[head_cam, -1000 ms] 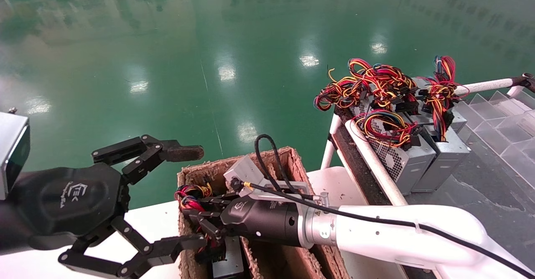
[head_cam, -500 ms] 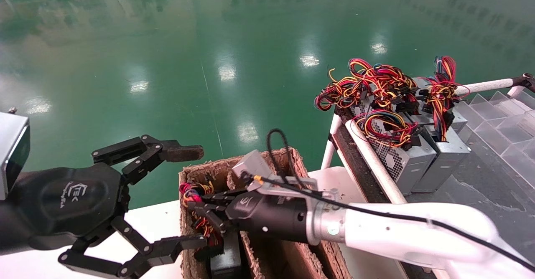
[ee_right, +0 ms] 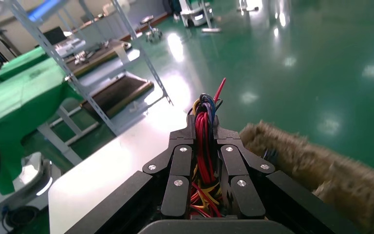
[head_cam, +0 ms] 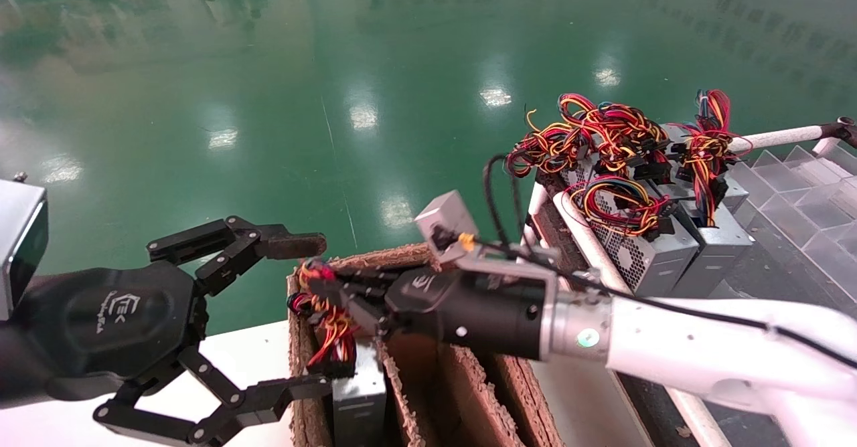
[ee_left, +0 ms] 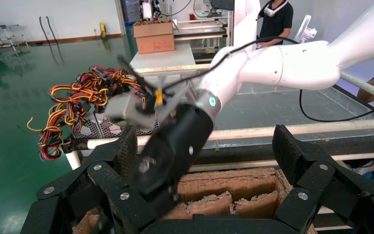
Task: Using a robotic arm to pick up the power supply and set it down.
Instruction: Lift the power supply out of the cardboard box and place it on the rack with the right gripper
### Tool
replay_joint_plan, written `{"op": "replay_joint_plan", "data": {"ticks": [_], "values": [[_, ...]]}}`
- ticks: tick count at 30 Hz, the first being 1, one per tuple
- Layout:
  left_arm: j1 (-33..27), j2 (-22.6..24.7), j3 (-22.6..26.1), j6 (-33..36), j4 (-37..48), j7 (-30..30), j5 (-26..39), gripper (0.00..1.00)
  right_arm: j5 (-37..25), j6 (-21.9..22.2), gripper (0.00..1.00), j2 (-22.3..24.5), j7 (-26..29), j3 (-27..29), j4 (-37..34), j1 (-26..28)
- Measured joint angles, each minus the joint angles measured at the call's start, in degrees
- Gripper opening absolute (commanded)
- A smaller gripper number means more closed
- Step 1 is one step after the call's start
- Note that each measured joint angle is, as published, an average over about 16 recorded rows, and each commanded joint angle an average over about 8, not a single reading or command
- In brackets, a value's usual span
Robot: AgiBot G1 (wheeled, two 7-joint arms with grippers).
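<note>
At 8 o'clock, the left gripper point(head_cam: 294, 313) hangs parked, fingers spread wide. The right gripper point(head_cam: 320, 285) of the robotic arm point(head_cam: 669, 350) reaches leftward, clamped on the wires of the power supply point(head_cam: 358, 400), which hangs in the cardboard box point(head_cam: 462, 393) at 6 o'clock.

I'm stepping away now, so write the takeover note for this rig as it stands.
Right gripper: shut on the wire bundle of the power supply, over the cardboard box.
Left gripper: open, idle beside the box.
Power supply: hanging by its wires, lower part still inside a box slot.
Other supplies sit on the rack to the right.
Done: grasp, lift begun.
Left: clear the box, carry it over, set it down, release.
</note>
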Motion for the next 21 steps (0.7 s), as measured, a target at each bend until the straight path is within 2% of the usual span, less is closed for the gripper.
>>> {"op": "replay_joint_plan", "data": {"ticks": [14,21], "values": [[0.0,0.0,0.0,0.0,0.0,0.0,0.0,1.00,10.5,-2.2,0.00,8.9,-2.1,9.7,3.4,-0.5],[0.0,0.0,0.0,0.0,0.0,0.0,0.0,1.00,14.0,-2.9,0.00,13.4,-2.8,14.0,2.0,1.3]]}}
